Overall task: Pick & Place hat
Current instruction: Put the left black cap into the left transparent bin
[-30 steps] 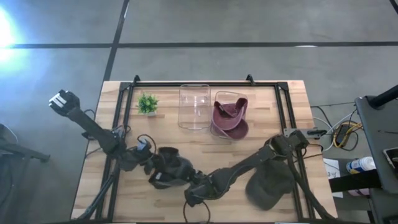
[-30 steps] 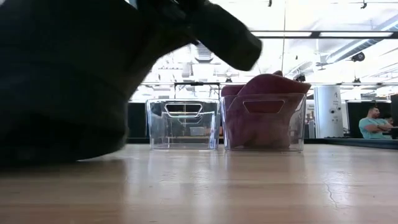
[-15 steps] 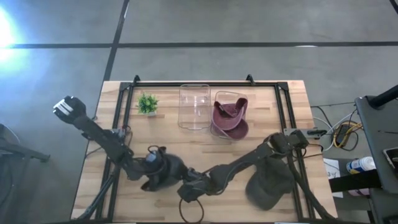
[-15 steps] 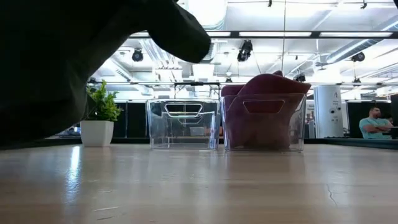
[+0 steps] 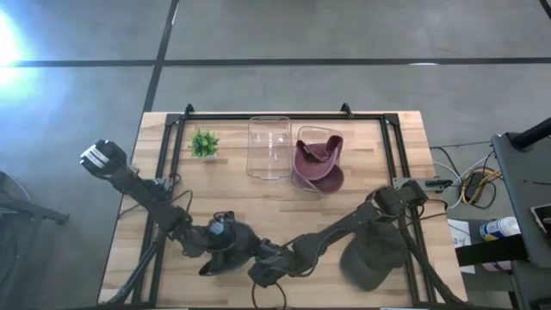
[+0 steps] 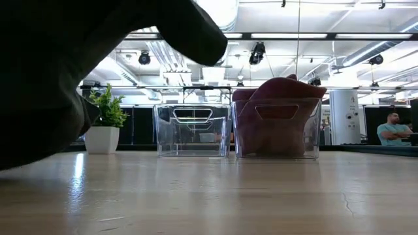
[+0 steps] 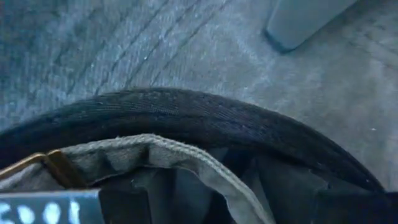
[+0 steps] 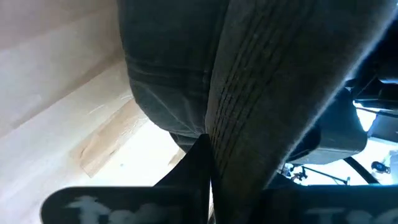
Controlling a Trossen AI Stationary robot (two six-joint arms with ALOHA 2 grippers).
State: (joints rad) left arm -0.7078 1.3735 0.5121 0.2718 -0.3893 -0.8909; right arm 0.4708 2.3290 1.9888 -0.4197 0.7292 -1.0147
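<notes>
Pinching the brim of a dark hat [image 5: 231,252], the right gripper [image 5: 269,267] sits low in the frame's lower middle, jaws closed tight on the cloth; the right wrist view shows the ribbed fabric [image 8: 249,112] clamped hard against the fingers. Left gripper [image 5: 217,234] is just beside it, buried in the same hat, jaws half open; its wrist view looks straight into the hat's lining and brim edge [image 7: 186,118], so it seems to be bracing the inside rather than pinching.

Hat hangs close over the table [image 5: 284,207] at lower centre, filling the left of the low view as a dark mass [image 6: 59,78].

Further out: clear empty bin [image 5: 269,148] at upper middle, a second bin [image 5: 320,159] touching it on the right with a maroon hat inside. Small potted plant [image 5: 204,143] to the upper left. Another dark hat [image 5: 372,254] lies at lower right.

Judgement: carry stage, hat likely bound for the empty bin. Doing it well means lifting clear of the bin rim first, both arms moving together so the cloth doesn't stretch or slip from the single pinch.
</notes>
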